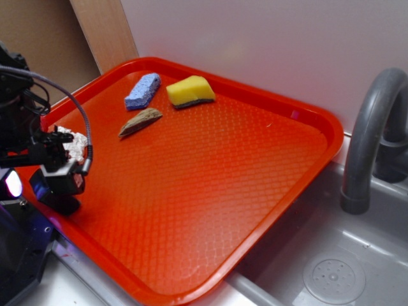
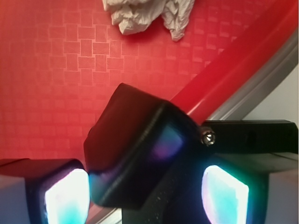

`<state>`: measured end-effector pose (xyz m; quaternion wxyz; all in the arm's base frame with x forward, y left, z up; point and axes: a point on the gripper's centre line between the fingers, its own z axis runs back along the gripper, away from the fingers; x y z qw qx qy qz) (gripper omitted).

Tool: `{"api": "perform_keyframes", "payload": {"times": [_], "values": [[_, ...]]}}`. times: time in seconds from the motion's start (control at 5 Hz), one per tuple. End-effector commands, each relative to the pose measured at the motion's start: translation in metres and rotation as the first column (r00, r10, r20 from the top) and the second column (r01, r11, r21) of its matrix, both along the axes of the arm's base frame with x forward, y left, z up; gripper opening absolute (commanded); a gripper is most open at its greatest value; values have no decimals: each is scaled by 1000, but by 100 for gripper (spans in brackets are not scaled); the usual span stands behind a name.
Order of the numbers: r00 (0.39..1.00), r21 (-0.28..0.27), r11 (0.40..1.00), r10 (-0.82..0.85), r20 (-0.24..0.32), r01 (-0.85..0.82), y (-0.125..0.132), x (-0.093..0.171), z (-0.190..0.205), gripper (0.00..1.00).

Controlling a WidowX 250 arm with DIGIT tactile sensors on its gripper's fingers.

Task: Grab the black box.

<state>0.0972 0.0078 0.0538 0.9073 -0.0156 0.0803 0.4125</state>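
Black box (image 2: 135, 149) sits tilted, clamped in the closed pincer (image 2: 145, 191), crumpled white paper (image 2: 149, 16) lying near on the red tray (image 2: 46, 70).

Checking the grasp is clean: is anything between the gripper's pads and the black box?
Nothing: in the wrist view the black box sits tilted directly between the gripper's glowing pads, no paper wedged in.

The black box (image 2: 135, 149) between the glowing pads (image 2: 67, 196) looks matt plastic (slightly grainy); beyond them, crumpled paper (image 2: 149, 16) on the glossy, textured plastic tray (image 2: 56, 70).
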Motion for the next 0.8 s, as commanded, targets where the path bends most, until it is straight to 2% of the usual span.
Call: {"api": "perform_keyframes", "payload": {"times": [0.0, 0.2, 0.4, 0.6], "values": [[996, 6, 999, -49, 77, 49, 1, 12, -9, 100], [982, -49, 986, -154, 109, 160, 5, 24, -21, 100], [953, -68, 967, -230, 196, 247, 12, 43, -34, 0], [876, -23, 878, -475, 86, 478, -1, 82, -5, 0]]}}
